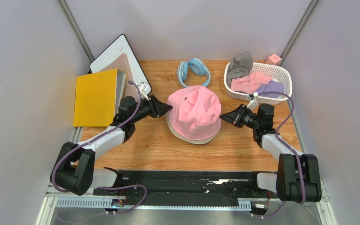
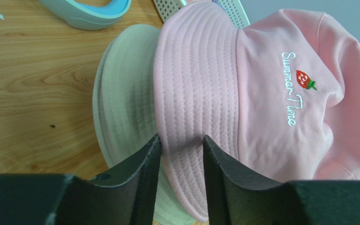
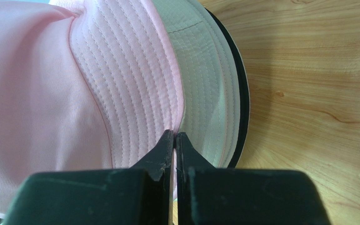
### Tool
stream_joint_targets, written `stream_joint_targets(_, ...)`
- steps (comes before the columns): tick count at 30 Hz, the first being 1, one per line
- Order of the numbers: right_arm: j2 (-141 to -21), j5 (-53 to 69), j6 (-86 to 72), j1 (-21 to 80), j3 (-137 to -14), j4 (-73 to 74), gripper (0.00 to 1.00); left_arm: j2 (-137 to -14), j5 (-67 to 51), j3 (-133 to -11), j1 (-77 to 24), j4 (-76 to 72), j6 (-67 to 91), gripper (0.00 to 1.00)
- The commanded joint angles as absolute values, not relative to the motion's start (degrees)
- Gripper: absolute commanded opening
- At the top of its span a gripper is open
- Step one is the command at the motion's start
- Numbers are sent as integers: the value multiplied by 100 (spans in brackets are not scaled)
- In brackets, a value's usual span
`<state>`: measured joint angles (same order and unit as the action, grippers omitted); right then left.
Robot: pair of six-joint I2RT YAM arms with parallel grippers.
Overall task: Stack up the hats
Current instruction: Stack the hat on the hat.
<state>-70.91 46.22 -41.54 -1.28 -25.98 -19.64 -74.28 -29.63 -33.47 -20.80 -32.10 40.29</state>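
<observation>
Left tool (image 2: 181, 145): we see it half-closed astride the near brim of the pink hat (image 2: 271, 93). The brim's folded edge fills the gap between the fingers, but we cannot tell whether it is truly pinched.
Right tool (image 3: 174, 136): fingers pressed together, their tips meeting at the edge of the pink brim, just where it lies over the beige hat (image 3: 205, 84). We cannot tell whether any fabric is caught.
Writing: "Summer Time" in white script on the pink crown, with a small red strawberry (image 2: 305, 79) beside the words.
Other marks: a small red mark on the whiteboard (image 1: 121, 47) that we cannot read.
Pink hat: mid-counter, crown up and dented, on top of the pile, between the two tools. The left tool is at its left brim and the right tool at its right brim.
Pile: beige hat under the pink one, and the black hat (image 3: 245, 103) lowest, only its rim showing.
Counter (image 1: 243, 150): wooden, carrying the pile.
Basket (image 1: 285, 77): white, at the far right, holding grey, pink and lavender cloths (image 1: 271, 87).
Blue ring (image 1: 195, 70): just behind the pile.
Yellow folder (image 1: 95, 97): far left, beside the left arm.
</observation>
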Motion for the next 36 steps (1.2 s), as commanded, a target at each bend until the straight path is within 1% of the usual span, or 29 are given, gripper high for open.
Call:
stream_joint_targets(1,-6917,4641,-4052,-123,-2865,-2039,0,-7427,-3138,-3384,-2065,-3841,4131,39)
stream_joint_targets(3,-6908,4623,-4061,-123,-2848,-2030,0,-7427,-3138,-3375,-2065,-3885,4183,29)
stream_joint_targets(5,-6917,4632,-4060,-123,-2830,-2048,0,-7418,-3111,-3349,-2065,-3920,4219,24)
stream_joint_targets(6,-6900,4632,-4052,-123,-2830,-2048,0,-7409,-3068,-3357,-2065,-3911,4254,17)
stream_joint_targets(12,-6873,4623,-4017,-123,-2742,-2066,0,-7506,-2971,-3384,-2065,-3876,4350,0)
stream_joint_targets(18,-6820,4246,-3692,-123,-2847,-1522,0,-7629,-2778,-3340,-2057,-3929,4553,0)
stream_joint_targets(23,-6741,3903,-3314,-79,-2909,-915,0,-7515,-2383,-3357,-2057,-3123,4333,0)
stream_joint_targets(29,-6627,3850,-3252,-35,-2813,-923,0,-7313,-1811,-3410,-2057,-2155,3929,0)
stream_joint_targets(32,-6706,3674,-3191,-26,-2821,-783,0,-7356,-1758,-3428,-2057,-1926,3806,0)
stream_joint_targets(36,-6890,3385,-3103,237,-2786,-703,0,-7540,-1653,-3436,-2057,-1776,3709,0)
